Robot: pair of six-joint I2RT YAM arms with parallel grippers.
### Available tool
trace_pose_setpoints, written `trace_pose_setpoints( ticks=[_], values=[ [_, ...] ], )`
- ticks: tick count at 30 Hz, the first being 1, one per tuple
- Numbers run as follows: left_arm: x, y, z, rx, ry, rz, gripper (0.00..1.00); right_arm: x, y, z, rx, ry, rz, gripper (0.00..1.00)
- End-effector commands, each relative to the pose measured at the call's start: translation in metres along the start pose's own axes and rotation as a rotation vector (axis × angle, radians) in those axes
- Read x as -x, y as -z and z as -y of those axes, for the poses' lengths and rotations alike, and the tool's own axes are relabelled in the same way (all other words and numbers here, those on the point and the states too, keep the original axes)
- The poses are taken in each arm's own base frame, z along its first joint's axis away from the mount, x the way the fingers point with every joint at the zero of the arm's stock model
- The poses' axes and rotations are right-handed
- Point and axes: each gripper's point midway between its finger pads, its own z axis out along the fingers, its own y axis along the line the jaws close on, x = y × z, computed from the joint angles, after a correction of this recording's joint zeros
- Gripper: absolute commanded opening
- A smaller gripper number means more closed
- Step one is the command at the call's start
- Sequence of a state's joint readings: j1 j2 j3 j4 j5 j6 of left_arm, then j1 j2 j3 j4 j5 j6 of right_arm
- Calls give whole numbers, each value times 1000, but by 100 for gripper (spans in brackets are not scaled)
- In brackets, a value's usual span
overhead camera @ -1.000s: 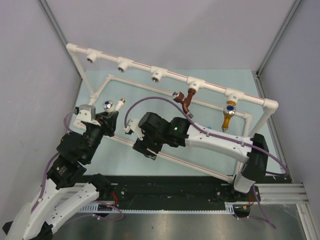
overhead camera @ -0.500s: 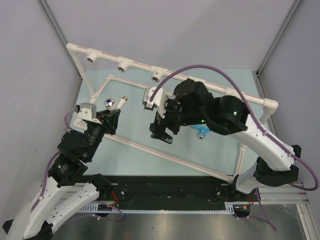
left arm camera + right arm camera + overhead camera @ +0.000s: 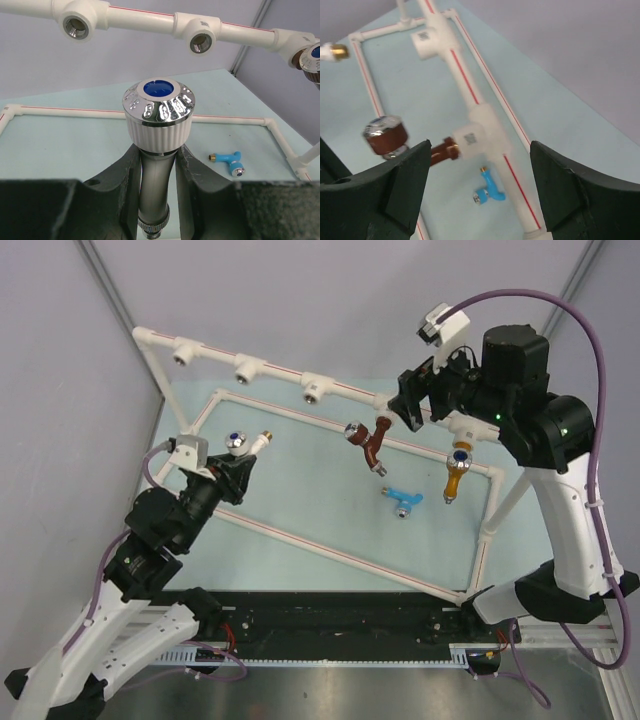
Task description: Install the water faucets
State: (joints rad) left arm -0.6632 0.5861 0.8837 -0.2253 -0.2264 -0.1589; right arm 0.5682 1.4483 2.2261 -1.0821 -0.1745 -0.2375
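Half done: my left claw [image 3: 156,165] grips the white faucet [image 3: 158,117], bare sockets [image 3: 76,27] ahead; my right claw [image 3: 412,405] gapes empty above the fitted brown faucet [image 3: 372,443], fitted orange-yellow faucet [image 3: 457,472] alongside; light blue faucet [image 3: 403,500] lies loose below.

- Pale blue-green desk [image 3: 300,480], plain and matte, spread beneath the left claw [image 3: 240,462] and the right claw [image 3: 412,408].
- Rectangular base of the white pipe frame [image 3: 330,549], resting flat on the desk under both claws.
- Light blue faucet [image 3: 402,501], lying on its side on bare desk inside that rectangle, below the right claw and well apart from it, ahead and right of the left claw.
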Motion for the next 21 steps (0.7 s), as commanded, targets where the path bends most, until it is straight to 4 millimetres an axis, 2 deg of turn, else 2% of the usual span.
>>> trace_pose_setpoints(
  ticks=[1, 4, 8, 13, 15, 16, 17, 19, 20, 21],
  values=[
    [37, 3, 10, -40, 42, 98, 0, -17, -4, 43, -92, -89, -13, 84],
    [37, 0, 12, -47, 45, 97, 0, -28, -12, 56, -70, -130, -30, 80],
    [39, -3, 14, -51, 45, 96, 0, -29, -26, 46, 23, -130, -32, 79],
    [39, -7, 14, -49, 49, 93, 0, -14, -38, 41, 85, -116, 7, 78],
    [38, -9, 15, -51, 51, 90, 0, -15, -52, 34, 126, -101, -6, 78],
    [37, -10, 16, -53, 52, 87, 0, -8, -54, 32, 133, -87, 7, 78],
    [36, -11, 16, -52, 51, 82, 0, -13, -67, 28, 152, -77, -20, 78],
    [34, -13, 16, -49, 50, 78, 0, -6, -74, 25, 151, -52, -11, 78],
    [33, -13, 15, -43, 48, 76, 0, -11, -88, 19, 173, -44, -32, 78],
    [34, -12, 12, -30, 48, 80, 0, -10, -92, 18, 179, -36, -33, 78]
  ],
)
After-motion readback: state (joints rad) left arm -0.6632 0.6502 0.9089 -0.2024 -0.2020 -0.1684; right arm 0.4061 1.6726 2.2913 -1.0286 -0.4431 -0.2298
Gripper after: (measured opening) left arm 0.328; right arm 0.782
